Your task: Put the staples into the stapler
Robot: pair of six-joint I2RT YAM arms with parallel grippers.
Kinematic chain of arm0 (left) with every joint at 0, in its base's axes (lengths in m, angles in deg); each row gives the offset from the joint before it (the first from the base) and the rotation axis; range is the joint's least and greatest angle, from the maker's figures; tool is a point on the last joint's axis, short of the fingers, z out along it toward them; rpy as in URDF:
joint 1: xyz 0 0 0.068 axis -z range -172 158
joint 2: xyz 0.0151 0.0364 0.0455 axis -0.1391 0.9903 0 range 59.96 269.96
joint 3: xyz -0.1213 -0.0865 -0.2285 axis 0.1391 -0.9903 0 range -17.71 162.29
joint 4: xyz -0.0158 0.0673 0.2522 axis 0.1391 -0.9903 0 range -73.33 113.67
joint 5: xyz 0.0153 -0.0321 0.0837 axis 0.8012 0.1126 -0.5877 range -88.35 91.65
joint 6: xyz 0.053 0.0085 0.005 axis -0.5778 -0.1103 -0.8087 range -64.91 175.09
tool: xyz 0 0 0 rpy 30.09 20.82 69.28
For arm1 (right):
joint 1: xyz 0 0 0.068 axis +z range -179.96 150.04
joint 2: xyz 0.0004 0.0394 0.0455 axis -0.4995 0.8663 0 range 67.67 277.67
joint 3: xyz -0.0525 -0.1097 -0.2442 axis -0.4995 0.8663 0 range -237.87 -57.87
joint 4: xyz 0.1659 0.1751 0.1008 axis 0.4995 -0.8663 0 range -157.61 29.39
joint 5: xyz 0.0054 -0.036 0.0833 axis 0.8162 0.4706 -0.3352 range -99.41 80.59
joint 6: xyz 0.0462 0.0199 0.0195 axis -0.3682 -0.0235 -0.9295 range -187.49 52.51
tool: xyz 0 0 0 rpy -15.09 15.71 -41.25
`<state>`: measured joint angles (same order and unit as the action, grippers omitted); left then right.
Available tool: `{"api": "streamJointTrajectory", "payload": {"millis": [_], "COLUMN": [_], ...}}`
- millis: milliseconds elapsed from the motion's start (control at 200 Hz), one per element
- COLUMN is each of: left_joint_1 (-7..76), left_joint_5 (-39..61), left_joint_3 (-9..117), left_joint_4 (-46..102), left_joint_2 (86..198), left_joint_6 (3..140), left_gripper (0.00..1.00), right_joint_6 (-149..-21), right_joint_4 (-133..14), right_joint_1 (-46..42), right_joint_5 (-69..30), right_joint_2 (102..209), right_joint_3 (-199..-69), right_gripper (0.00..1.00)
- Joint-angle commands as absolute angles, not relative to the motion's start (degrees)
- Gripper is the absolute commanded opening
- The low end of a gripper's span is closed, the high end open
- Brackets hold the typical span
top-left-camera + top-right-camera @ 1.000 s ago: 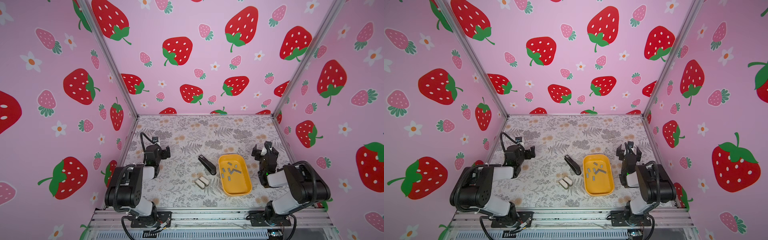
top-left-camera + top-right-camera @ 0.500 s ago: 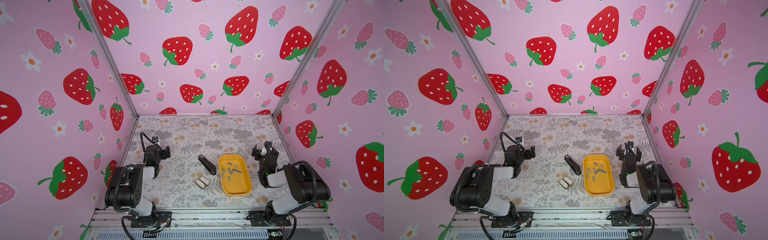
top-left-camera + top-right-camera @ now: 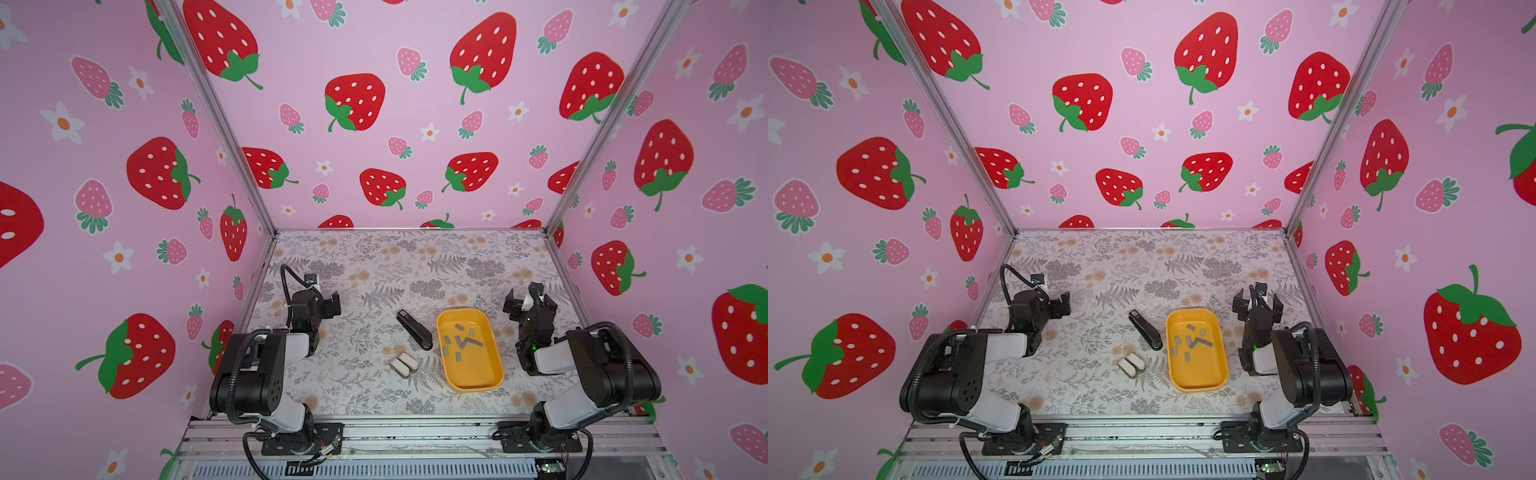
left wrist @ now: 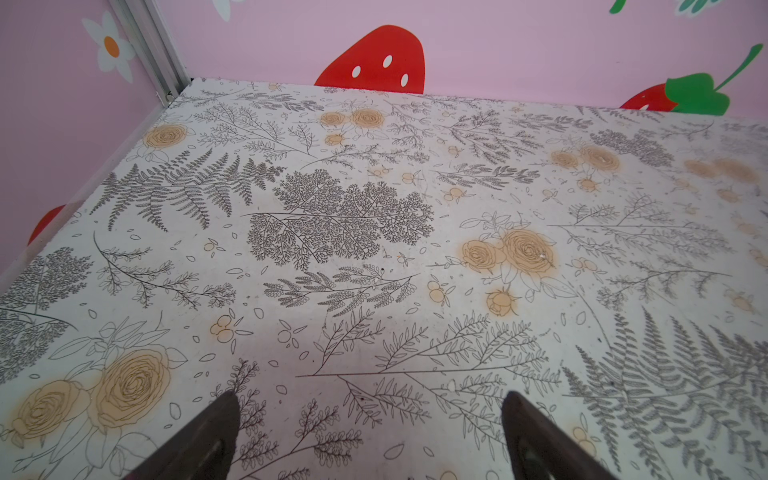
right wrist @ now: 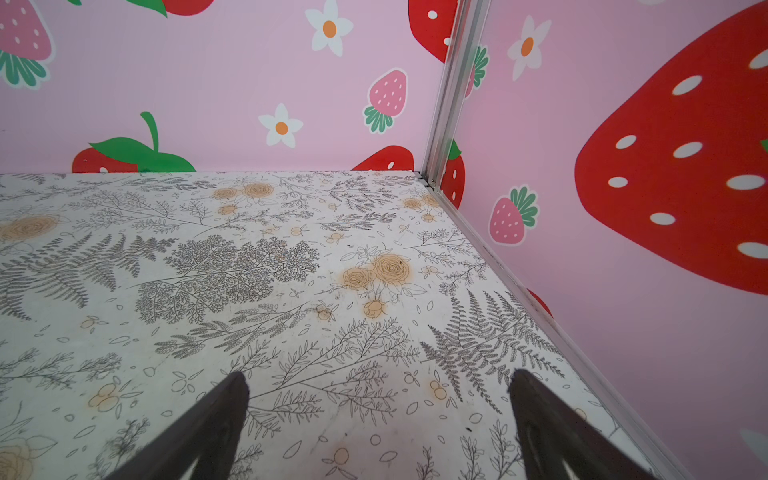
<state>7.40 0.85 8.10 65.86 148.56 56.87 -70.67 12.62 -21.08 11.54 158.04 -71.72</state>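
Observation:
The black stapler [image 3: 414, 330] [image 3: 1145, 330] lies closed and slanted on the floral table, just left of a yellow tray [image 3: 473, 388] [image 3: 1200, 388]. Several grey staples [image 3: 462, 343] [image 3: 1192, 343] lie loose in the tray's far half. My left gripper [image 3: 329, 306] [image 3: 1061, 306] [image 4: 370, 399] rests open at the left side, well away from the stapler. At the right, beyond the tray, my right gripper [image 3: 524, 297] [image 3: 1258, 297] [image 5: 378, 378] also stands open. Both wrist views show only bare table between the jaws; stapler and staples are out of those views.
Two small stubby white-topped objects [image 3: 403, 365] [image 3: 1131, 365] lie side by side near the stapler's hinge end. Pink strawberry walls close in the table on three sides. The right gripper is close to the right wall [image 5: 623, 291].

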Motion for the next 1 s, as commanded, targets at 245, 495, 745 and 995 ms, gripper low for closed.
{"api": "streamJointTrajectory", "payload": {"millis": [245,495,745,995], "left_joint_1": [7.2,12.5,17.1,17.1], "left_joint_5": [1.6,-8.0,11.5,25.6], "left_joint_3": [8.7,12.1,29.6,35.8], "left_joint_4": [66.9,54.8,26.8,27.5], "left_joint_2": [148.8,141.2,129.7,119.0], "left_joint_6": [56.8,55.1,64.1,73.1], "left_gripper": [0.99,0.99,0.99,0.99], "right_joint_6": [-70.3,-70.2,-96.0,-107.3], "right_joint_4": [14.1,1.3,-43.9,-52.0], "right_joint_1": [-21.0,-16.8,-17.0,-18.8], "right_joint_5": [11.8,20.6,0.0,-27.4], "right_joint_2": [157.9,145.2,121.3,103.5], "right_joint_3": [-71.8,-72.7,-87.3,-89.6], "right_gripper": [0.99,0.99,0.99,0.99]}}
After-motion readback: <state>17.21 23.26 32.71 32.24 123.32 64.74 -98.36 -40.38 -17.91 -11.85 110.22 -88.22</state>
